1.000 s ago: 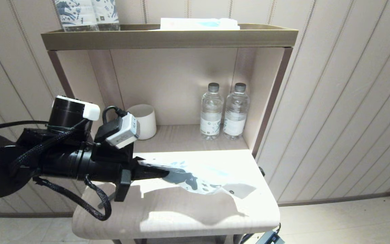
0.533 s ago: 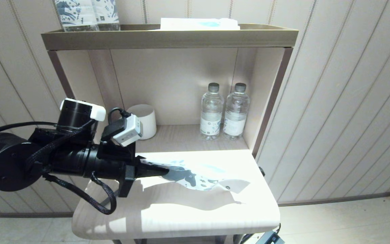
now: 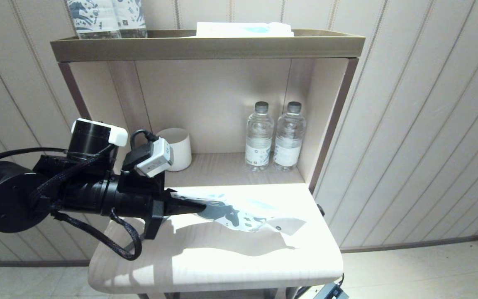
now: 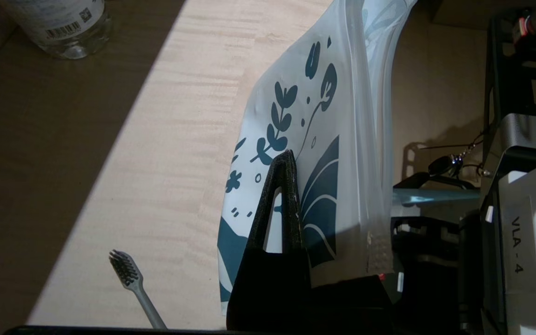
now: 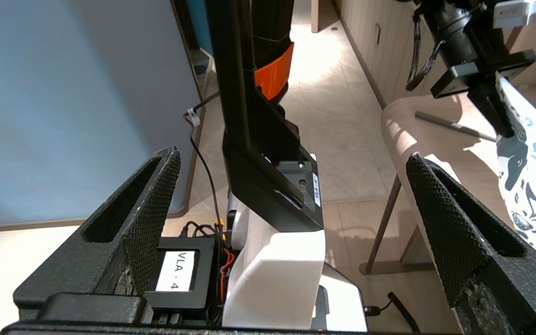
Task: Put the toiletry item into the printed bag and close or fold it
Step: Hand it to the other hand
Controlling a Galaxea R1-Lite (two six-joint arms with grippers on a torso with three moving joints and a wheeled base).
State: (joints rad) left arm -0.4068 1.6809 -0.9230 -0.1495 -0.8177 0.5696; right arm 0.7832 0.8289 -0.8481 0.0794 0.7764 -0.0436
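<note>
Jaws of my left gripper [image 3: 197,206] are pinched shut on one end of the printed bag [image 3: 243,216], holding it lifted over the desk [image 3: 222,265]. Below and just beside those jaws, the toothbrush [image 4: 135,286] lies flat on the desk, outside the bag. My right gripper [image 5: 291,204] hangs off the desk, jaws spread wide and empty.

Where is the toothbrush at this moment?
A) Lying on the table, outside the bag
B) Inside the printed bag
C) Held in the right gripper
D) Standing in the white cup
A: the toothbrush lies bare on the table beside the printed bag, which the left gripper holds lifted.
</note>
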